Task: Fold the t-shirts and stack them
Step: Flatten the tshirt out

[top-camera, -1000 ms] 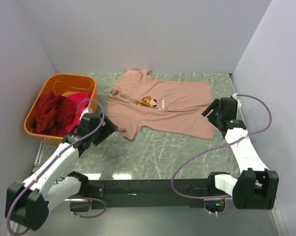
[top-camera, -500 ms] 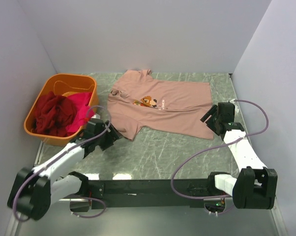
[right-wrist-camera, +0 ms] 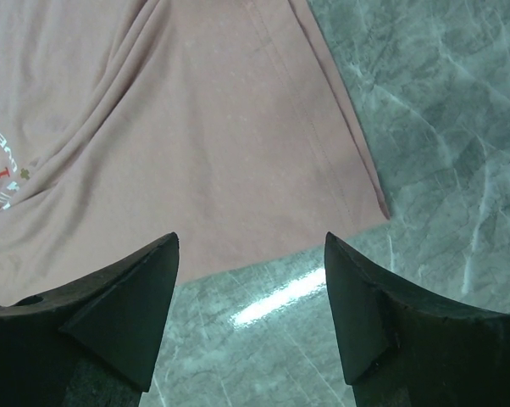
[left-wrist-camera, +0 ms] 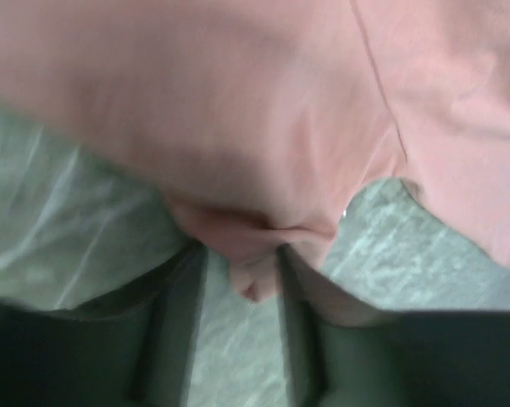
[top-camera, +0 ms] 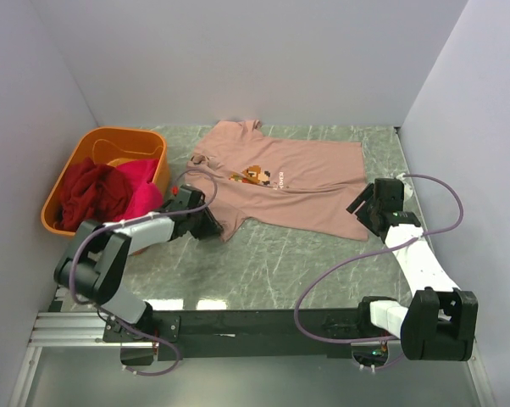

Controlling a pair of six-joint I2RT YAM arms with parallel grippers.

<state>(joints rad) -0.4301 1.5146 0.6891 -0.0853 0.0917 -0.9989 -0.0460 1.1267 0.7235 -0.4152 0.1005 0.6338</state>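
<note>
Left gripper (top-camera: pixel 211 222) reached pink tee (top-camera: pixel 297 182), tub (top-camera: pixel 111 134) holds dark red tee (top-camera: pixel 90 197), magenta tee (top-camera: pixel 141 192)

left end effector (top-camera: pixel 213 225) | moved from orange tub (top-camera: pixel 119 131) to pink t-shirt (top-camera: pixel 306 182) sleeve | jaws narrowed

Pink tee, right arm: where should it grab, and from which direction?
Pinch the hem corner of the pink tee, coming in low from the bare tabletop side. The cloth lies flat, and that corner is the free edge nearest the open right gripper, so one jaw can slide under the hem.
</note>
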